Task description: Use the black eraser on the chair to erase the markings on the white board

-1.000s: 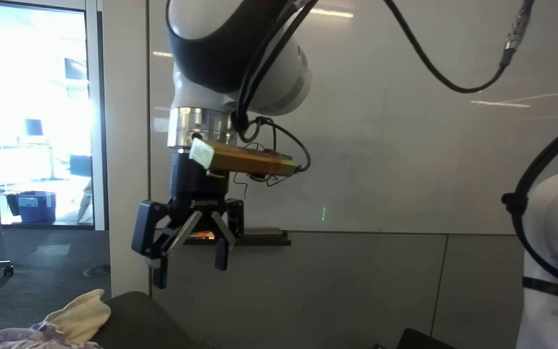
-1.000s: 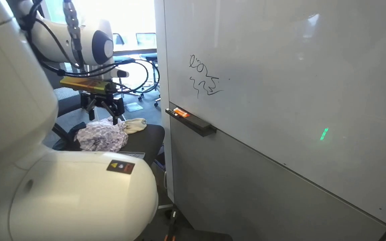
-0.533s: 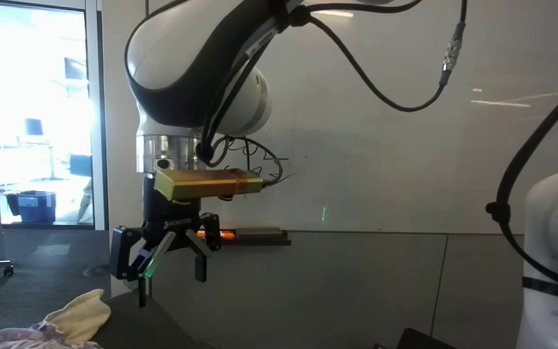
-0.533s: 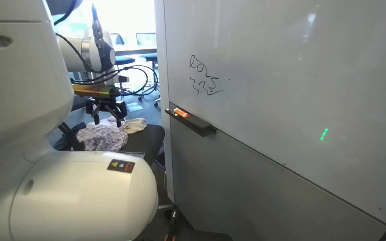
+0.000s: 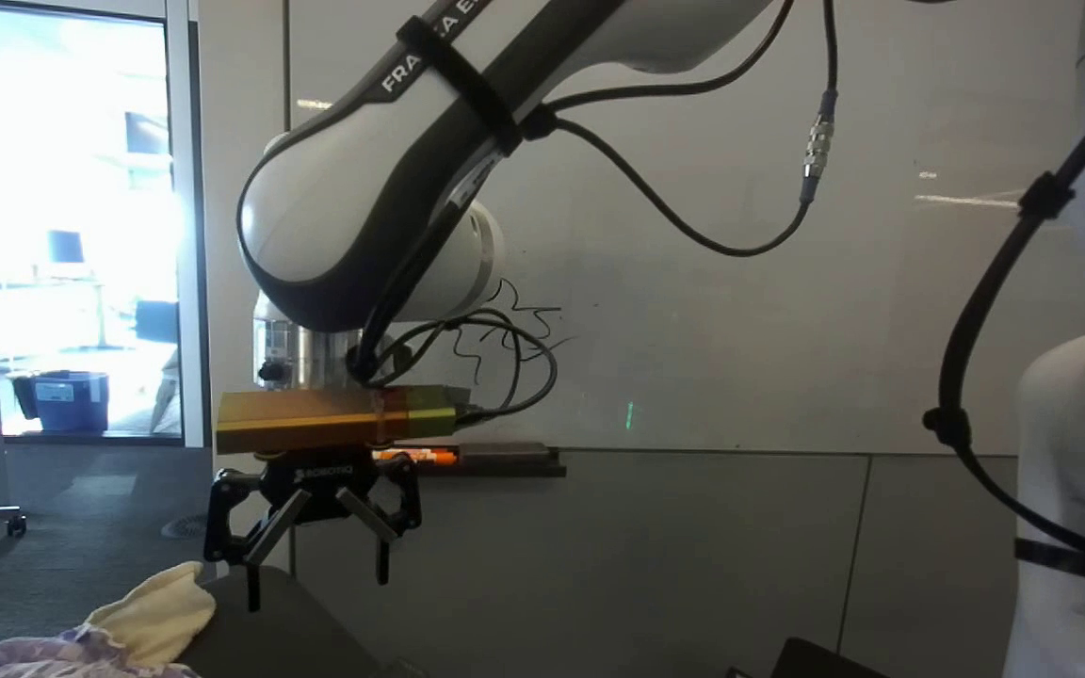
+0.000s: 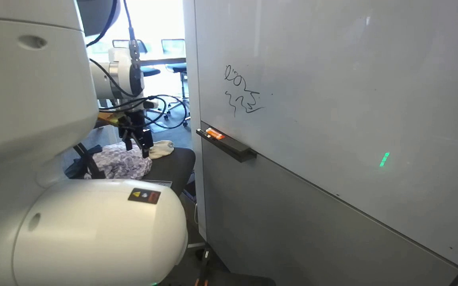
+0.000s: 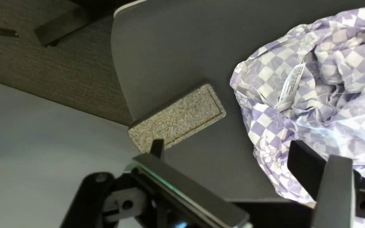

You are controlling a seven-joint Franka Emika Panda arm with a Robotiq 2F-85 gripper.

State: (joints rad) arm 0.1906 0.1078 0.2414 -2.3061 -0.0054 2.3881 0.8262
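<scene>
The gripper hangs above the chair, fingertips spread wide with nothing between them. In the wrist view the near finger covers part of the eraser by the chair's edge, though I cannot judge the gap in height; the far finger stands over the chair's cloth-laden part.

The eraser lies flat on the chair, lettered face up, and reads as speckled grey rather than black. One end meets the chair's rim or slightly overhangs it; I cannot tell which.

The coming move turns on the angle. From the middle of the grip, the eraser lies off toward the chair's edge, and its long axis slants inward from that edge, running more along the closing line than across it. My judgement is that the wrist wants a good turn and a shift toward the edge, so the fingers pinch the short width; closing as set, they could push the eraser off the chair.

Farther in on the chair, apart from the eraser, sits a bunched checked cloth. Past the chair rises the white board, dark markings plain at the end nearest the chair; wiping, I judge, is not yet begun.
</scene>
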